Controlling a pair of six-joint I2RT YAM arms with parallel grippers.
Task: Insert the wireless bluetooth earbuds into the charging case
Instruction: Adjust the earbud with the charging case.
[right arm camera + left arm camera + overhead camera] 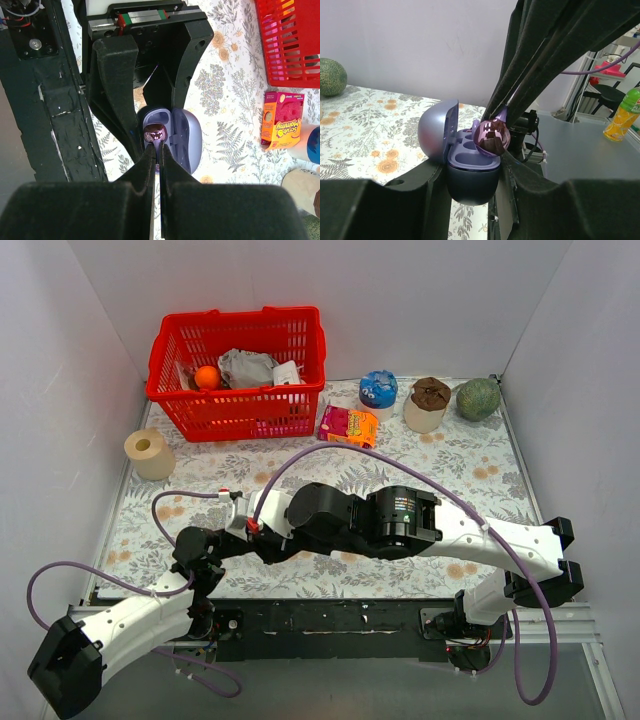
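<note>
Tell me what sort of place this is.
Probably a robot lab test cell: white walls box in a flowered tablecloth, two robot arms are bolted at its edge, and a red basket holds props.

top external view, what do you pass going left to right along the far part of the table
toilet paper roll → red basket → Scrub Mommy box → blue-topped cup → brown-topped cup → green melon
</note>
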